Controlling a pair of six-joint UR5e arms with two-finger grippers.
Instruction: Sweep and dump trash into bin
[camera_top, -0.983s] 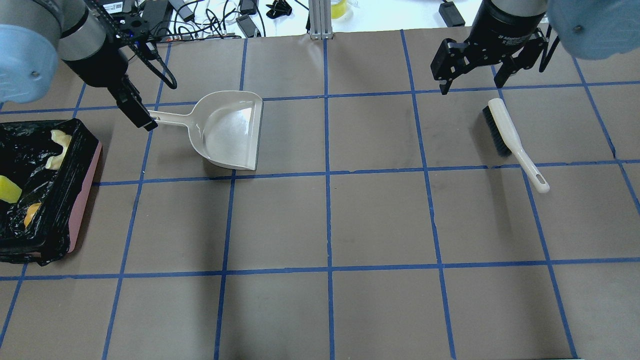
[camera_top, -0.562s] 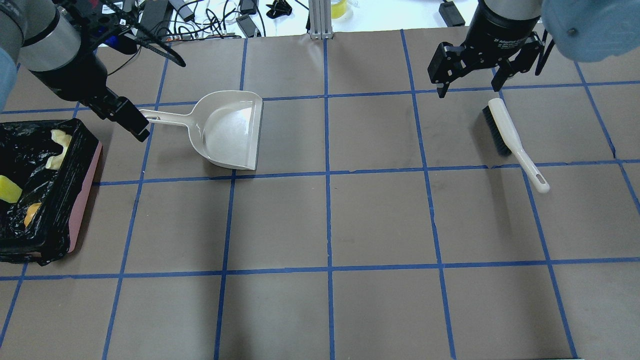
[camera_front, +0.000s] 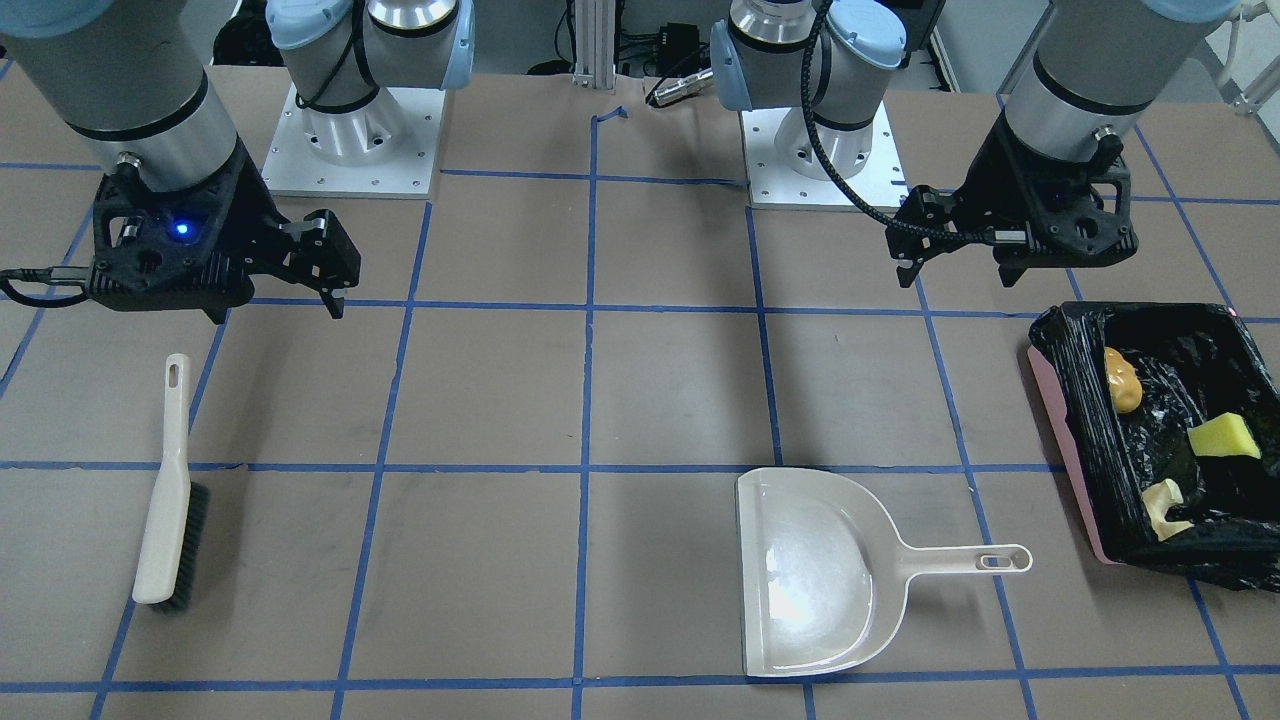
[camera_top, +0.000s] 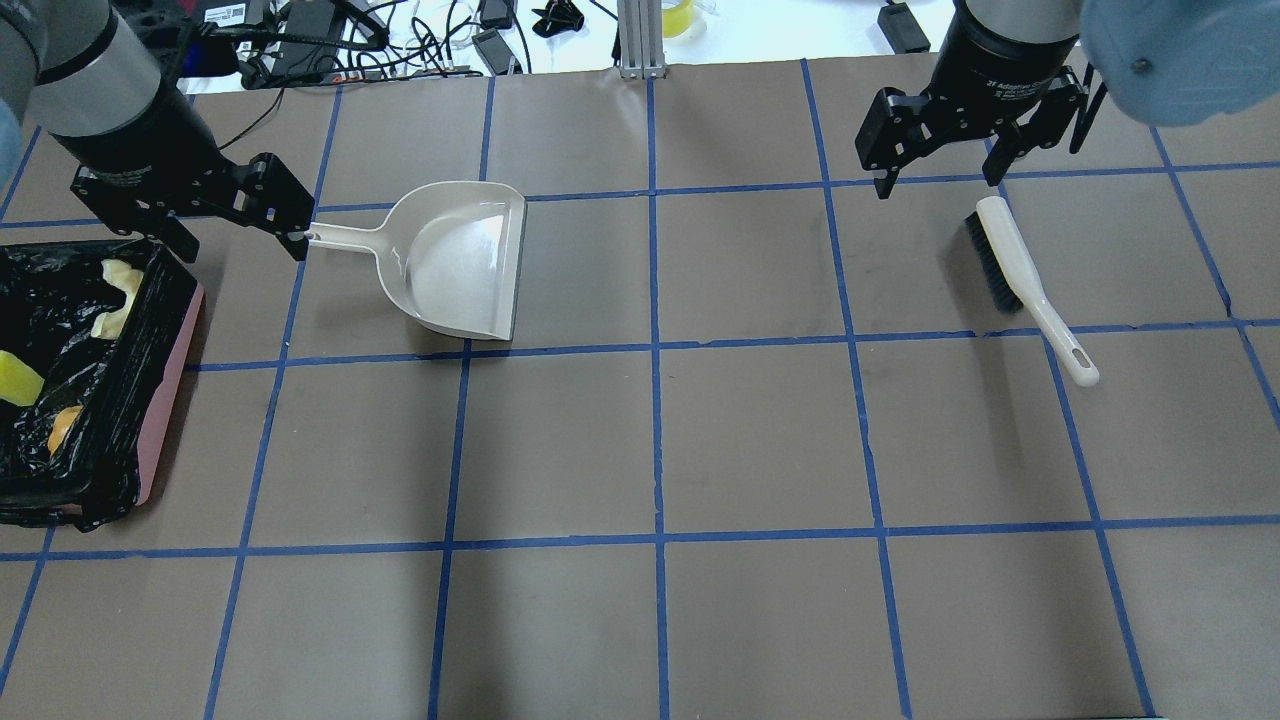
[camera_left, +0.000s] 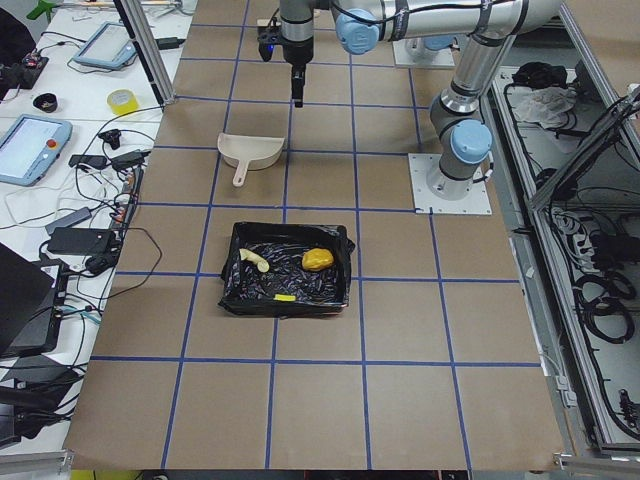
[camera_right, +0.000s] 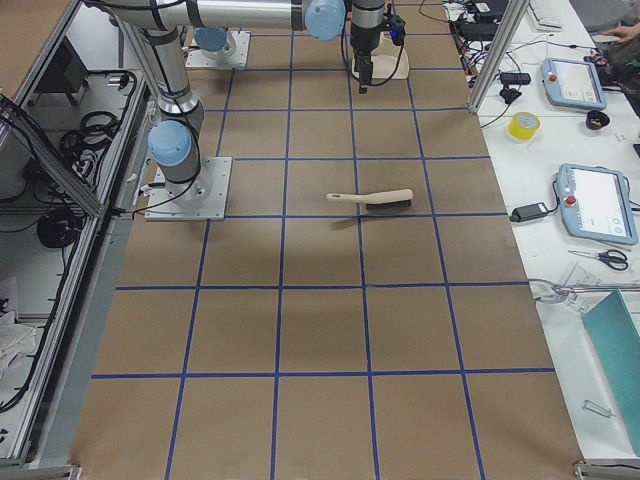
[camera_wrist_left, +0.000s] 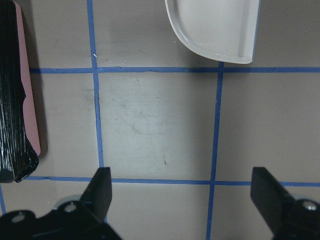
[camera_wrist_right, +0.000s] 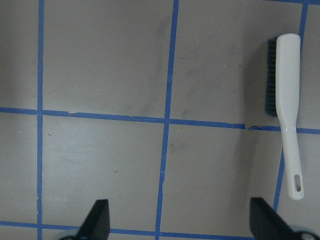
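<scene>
The pink bin (camera_top: 172, 385) with its black bag stands at the table's left edge, and also shows in the front view (camera_front: 1064, 440). All three pieces of trash lie in it: the golden-brown lump (camera_front: 1123, 382), the yellow sponge chunk (camera_front: 1222, 437) and the pale curved piece (camera_front: 1162, 505). The cream dustpan (camera_top: 460, 260) lies empty on the table. My left gripper (camera_top: 240, 240) is open and empty, raised between the bin and the dustpan's handle end. My right gripper (camera_top: 938, 180) is open and empty, just behind the head of the brush (camera_top: 1010, 260).
The brush lies loose on the table's right side, also in the right wrist view (camera_wrist_right: 286, 100). The left wrist view shows the dustpan's lip (camera_wrist_left: 215, 25) and the bin's edge (camera_wrist_left: 27, 100). Cables and chargers (camera_top: 400, 30) lie beyond the far edge.
My left gripper has drawn back from the dustpan's handle end and turned, so that both spread fingers now show. The dustpan and the brush have not moved. The right gripper has barely shifted.
</scene>
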